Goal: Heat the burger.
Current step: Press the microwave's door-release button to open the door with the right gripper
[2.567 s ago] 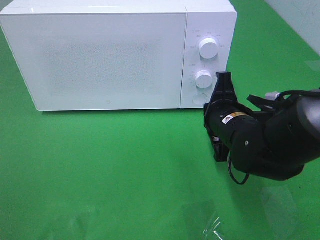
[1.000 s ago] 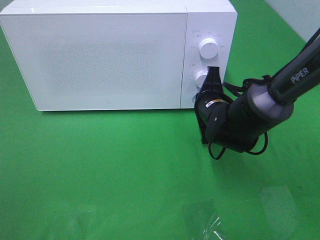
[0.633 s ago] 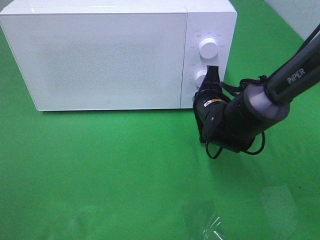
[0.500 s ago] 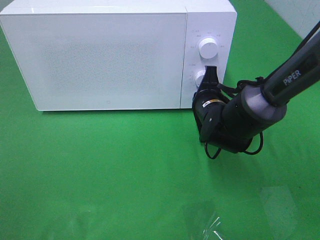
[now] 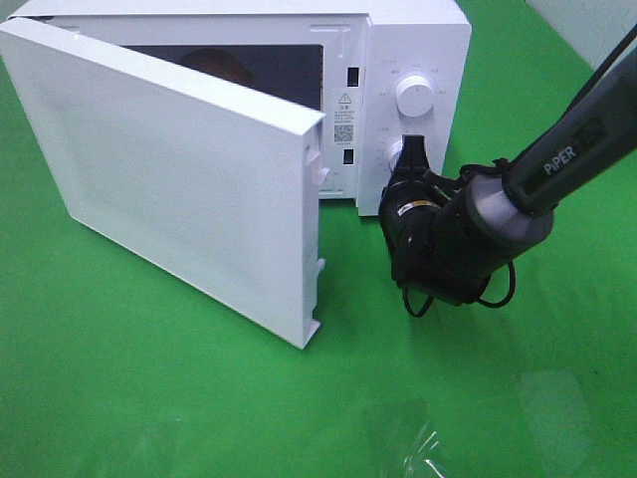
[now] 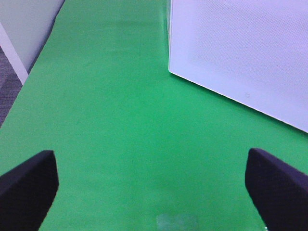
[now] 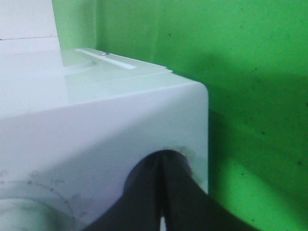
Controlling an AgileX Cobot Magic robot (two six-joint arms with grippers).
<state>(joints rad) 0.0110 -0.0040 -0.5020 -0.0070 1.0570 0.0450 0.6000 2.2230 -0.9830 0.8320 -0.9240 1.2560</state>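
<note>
Your microwave door (image 5: 189, 179) stands open, swung out to the left. Your right gripper (image 5: 413, 157), clenched on nothing, touches the release button (image 7: 186, 161); your left gripper (image 6: 154, 187) hangs released. The burger (image 5: 214, 64) looks like the brown dome far inside the cavity. Closing the door and setting a dial likely remain.

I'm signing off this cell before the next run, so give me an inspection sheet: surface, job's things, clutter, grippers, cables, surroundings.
Surface: green cloth, flat.
Job's things: microwave at the back, its door swung open; a brown rounded shape in the cavity, probably the burger, mostly hidden.
Clutter: one clear shiny patch near the front; cannot tell what it is.
Grippers: right gripper shut, tip against the microwave's control panel; left gripper open, empty, above bare cloth.
Cables: black cable looping under the right wrist.
Surroundings: pale wall at the far right.
</note>
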